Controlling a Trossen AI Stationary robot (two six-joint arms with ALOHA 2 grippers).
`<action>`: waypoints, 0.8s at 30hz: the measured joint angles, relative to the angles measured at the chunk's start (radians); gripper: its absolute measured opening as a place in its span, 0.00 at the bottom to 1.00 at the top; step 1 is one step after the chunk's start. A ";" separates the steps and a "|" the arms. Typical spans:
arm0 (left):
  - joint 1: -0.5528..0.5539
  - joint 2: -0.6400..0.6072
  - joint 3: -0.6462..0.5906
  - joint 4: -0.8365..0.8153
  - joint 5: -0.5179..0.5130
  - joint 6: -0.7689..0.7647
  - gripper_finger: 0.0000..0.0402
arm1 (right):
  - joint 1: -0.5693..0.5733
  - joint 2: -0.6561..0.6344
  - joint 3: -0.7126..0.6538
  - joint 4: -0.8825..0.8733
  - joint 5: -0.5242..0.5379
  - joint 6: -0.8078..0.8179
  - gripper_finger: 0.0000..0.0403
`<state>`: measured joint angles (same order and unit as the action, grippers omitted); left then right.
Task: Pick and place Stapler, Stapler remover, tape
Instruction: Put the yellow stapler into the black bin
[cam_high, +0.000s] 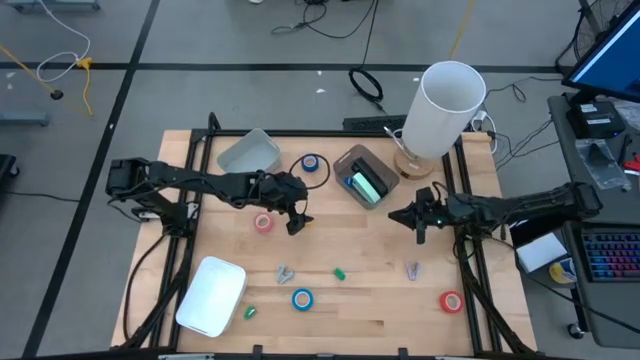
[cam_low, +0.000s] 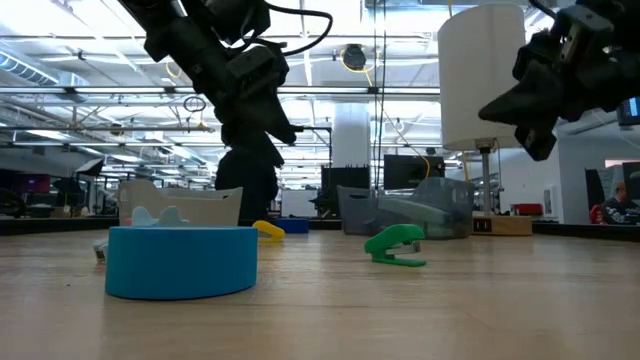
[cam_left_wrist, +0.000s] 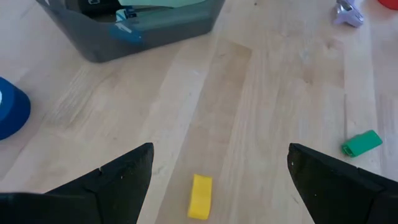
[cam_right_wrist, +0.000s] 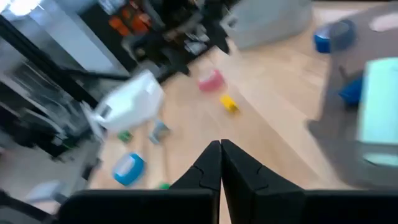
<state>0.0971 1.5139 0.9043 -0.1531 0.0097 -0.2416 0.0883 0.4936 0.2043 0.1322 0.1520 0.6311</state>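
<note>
- Your left gripper (cam_high: 294, 218) hangs above the middle of the pale wooden table (cam_high: 370, 300) with its fingers spread wide and nothing between them. Its wrist view looks down on a small yellow stapler (cam_left_wrist: 200, 196) just ahead, which is a task thing.
- Your right gripper (cam_high: 416, 222) hovers right of centre, fingers pressed together and empty.
- You look to be between picks. The pink ring-shaped tape roll (cam_high: 263, 222) lies just beside the left gripper; going for it would call for a short shift and a descent with the fingers straddling the ring.
- Other tape: a blue roll (cam_high: 302, 298) near the front edge, a red roll (cam_high: 451, 300) at front right, and a blue roll (cam_high: 311, 163) at the back beside the dark grey plastic bin (cam_high: 345, 165).
- The bin holds a pale green object (cam_high: 366, 185); you cannot tell whether it is a stapler.
- Two small grey metal pieces (cam_high: 285, 272) (cam_high: 412, 270) may be staple removers, but they are too small to confirm.
</note>
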 joint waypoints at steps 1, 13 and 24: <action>0.000 0.000 0.000 0.000 0.000 0.001 0.91 | 0.000 -0.017 0.012 -0.039 0.000 -0.014 0.00; -0.008 0.000 0.000 0.000 -0.007 0.002 0.91 | -0.003 -0.263 0.017 -0.200 0.024 -0.070 0.00; 0.014 0.018 0.005 0.074 -0.014 -0.042 0.91 | -0.003 -0.314 0.017 -0.229 0.062 -0.099 0.00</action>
<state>0.1110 1.5323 0.9096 -0.0789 -0.0041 -0.2833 0.0853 0.1791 0.2214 -0.0964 0.2144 0.5321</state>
